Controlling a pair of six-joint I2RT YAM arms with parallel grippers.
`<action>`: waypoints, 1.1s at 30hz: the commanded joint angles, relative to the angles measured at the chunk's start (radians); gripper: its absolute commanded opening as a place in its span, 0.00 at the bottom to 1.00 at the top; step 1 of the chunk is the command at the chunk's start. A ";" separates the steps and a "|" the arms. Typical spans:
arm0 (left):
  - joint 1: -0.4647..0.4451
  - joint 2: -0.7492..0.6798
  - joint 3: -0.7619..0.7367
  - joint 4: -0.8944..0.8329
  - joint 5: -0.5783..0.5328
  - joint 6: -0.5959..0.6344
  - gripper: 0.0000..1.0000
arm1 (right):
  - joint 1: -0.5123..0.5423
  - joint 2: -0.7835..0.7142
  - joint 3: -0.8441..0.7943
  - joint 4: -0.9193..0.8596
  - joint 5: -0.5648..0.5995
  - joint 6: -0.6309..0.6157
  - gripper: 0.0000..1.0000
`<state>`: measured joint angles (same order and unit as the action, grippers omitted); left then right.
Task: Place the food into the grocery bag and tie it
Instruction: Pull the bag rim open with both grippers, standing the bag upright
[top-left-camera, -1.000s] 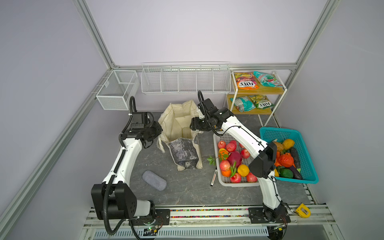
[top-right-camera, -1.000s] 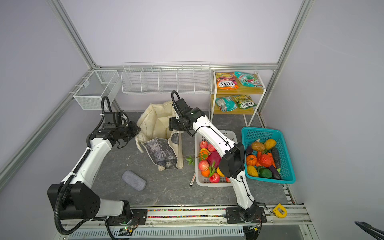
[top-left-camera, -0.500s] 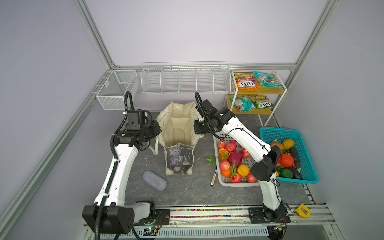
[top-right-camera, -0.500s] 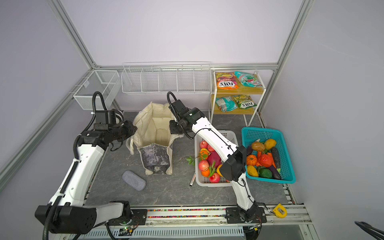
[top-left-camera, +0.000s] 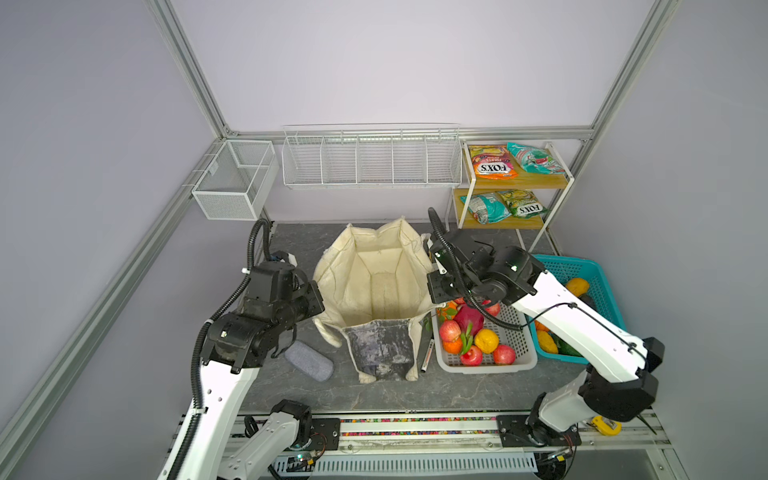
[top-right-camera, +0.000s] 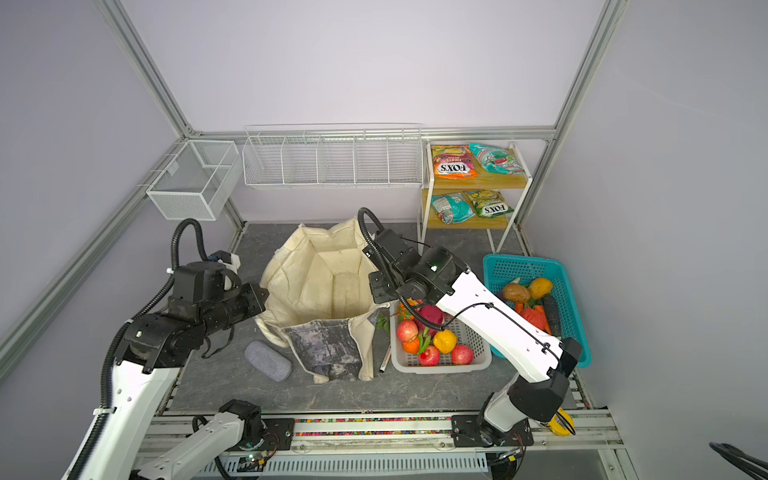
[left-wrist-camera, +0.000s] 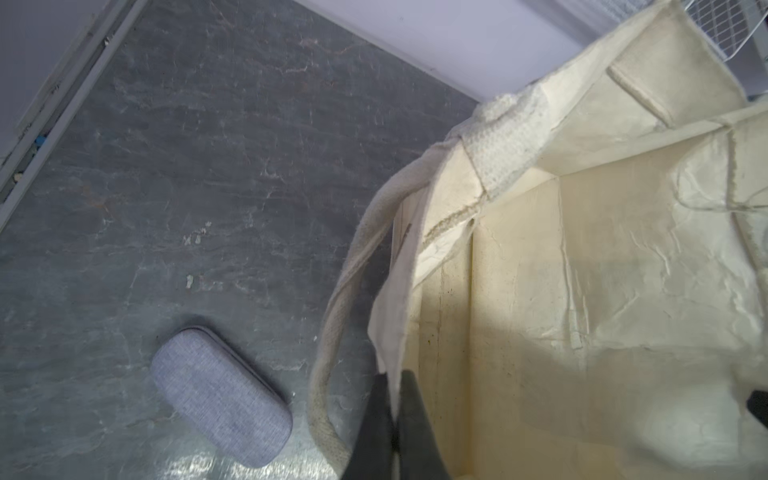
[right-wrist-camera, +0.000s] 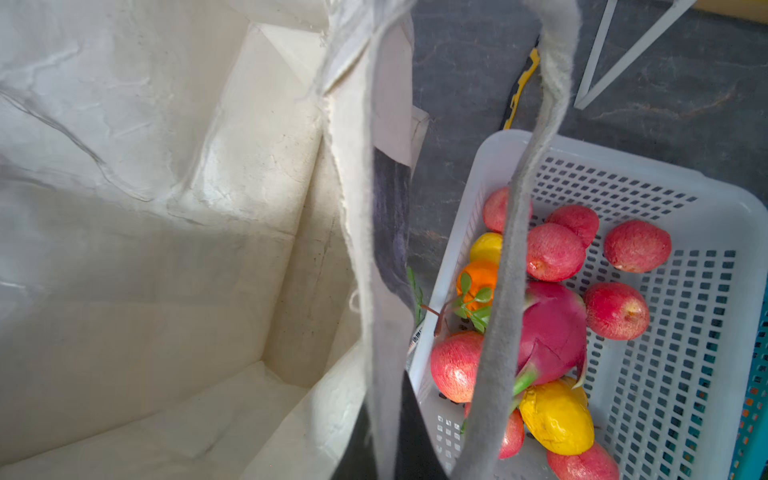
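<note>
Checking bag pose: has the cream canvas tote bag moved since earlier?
Yes. The cream canvas tote came forward, now level with the grey fabric case.

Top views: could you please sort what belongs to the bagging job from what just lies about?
Job: grocery bag, fruit in white basket, produce in teal basket, snack packets.
Lying about: grey case, pen, wire rack, mesh bin.

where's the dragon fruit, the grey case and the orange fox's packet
dragon fruit (right-wrist-camera: 555, 332), right wrist view, middle of its magenta skin
grey case (left-wrist-camera: 220, 405), left wrist view, centre of its fabric top
orange fox's packet (top-left-camera: 493, 163), in a top view, middle of the printed front
</note>
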<state>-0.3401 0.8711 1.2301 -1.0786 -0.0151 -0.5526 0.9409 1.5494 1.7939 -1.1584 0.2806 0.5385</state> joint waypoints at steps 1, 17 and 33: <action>-0.027 -0.047 -0.029 -0.024 -0.066 -0.042 0.00 | 0.024 -0.041 -0.073 0.054 0.037 0.022 0.07; -0.065 -0.112 -0.249 0.048 -0.054 0.034 0.00 | 0.136 0.023 -0.191 0.113 0.120 0.124 0.09; -0.065 -0.022 -0.183 0.110 -0.006 0.088 0.00 | 0.133 0.045 -0.120 0.105 0.174 0.109 0.27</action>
<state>-0.4004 0.8642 1.0145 -0.9840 -0.0273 -0.4873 1.0760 1.6161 1.6814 -1.0630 0.4328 0.6426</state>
